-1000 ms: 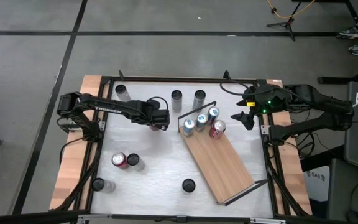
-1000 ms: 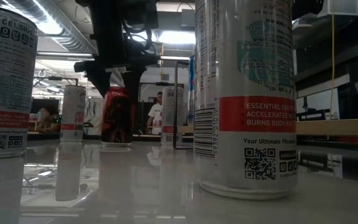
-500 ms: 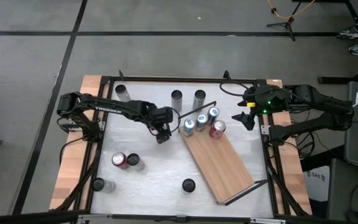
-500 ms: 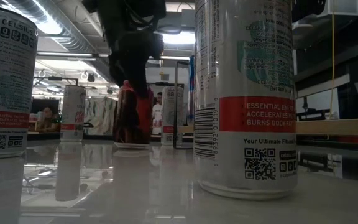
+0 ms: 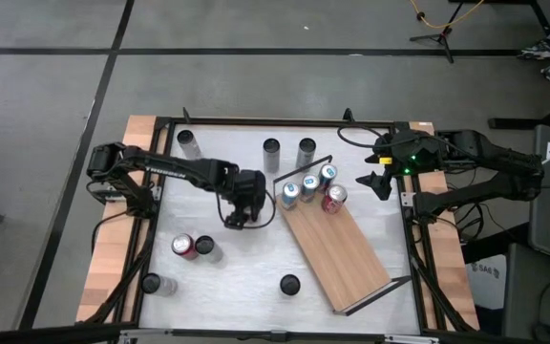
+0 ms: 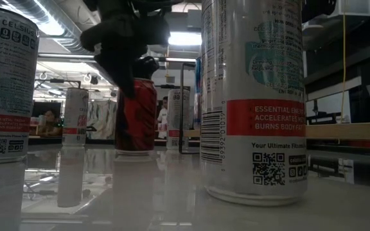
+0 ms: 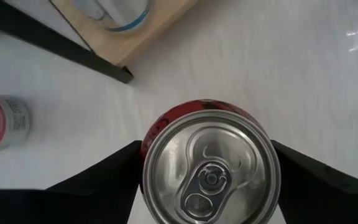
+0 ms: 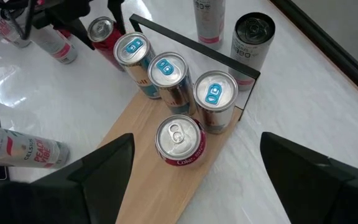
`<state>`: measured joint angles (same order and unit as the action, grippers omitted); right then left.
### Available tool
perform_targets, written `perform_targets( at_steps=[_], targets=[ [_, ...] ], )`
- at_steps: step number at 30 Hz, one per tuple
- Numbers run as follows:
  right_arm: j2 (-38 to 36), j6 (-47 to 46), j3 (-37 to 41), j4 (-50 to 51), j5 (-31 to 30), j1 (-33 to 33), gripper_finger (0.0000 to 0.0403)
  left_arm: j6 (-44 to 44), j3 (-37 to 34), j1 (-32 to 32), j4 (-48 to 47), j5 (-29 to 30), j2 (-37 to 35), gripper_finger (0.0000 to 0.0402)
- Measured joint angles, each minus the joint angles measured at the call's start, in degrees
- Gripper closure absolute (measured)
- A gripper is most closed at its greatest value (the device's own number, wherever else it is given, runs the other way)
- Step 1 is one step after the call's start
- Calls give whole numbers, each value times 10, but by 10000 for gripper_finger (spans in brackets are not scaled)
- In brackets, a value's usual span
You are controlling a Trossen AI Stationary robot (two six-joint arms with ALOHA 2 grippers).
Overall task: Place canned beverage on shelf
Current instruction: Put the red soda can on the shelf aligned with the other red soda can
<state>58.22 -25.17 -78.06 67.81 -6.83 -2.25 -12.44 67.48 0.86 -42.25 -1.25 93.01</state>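
The shelf (image 5: 337, 250) lies flat on the worktop (image 5: 246, 253), its long axis running diagonally from the middle of the far edge toward the near right corner. One black wire rail (image 5: 303, 167) stands at its far end, another at its near end. Four cans (image 5: 309, 190) stand upright at the far end.

The red can (image 7: 211, 167) stands upright on the worktop just off the shelf's far left corner, top up. The left tool (image 5: 241, 204) straddles it, fingers (image 7: 98, 177) close along both sides; whether they grip or have let go cannot be told. In the high view the arm hides this can; in the wrist view its lower body is cut off.

The right tool (image 5: 378, 181) hangs by the right edge, fingers (image 8: 98, 168) apart, holding nothing.
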Motion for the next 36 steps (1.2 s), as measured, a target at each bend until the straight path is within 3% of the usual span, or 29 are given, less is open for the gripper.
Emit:
perform_targets(
  at_steps=[7,21,30,36],
  targets=[
    [0,0,0,-3,0,0,66,3,0,-6,-3,17,0,77],
    [0,0,0,-3,0,0,66,2,0,-6,-3,38,1,68],
    [0,0,0,-3,0,0,66,3,0,-11,-3,58,1,25],
    [0,0,0,-3,0,0,66,78,0,-18,-3,66,1,17]
  ],
)
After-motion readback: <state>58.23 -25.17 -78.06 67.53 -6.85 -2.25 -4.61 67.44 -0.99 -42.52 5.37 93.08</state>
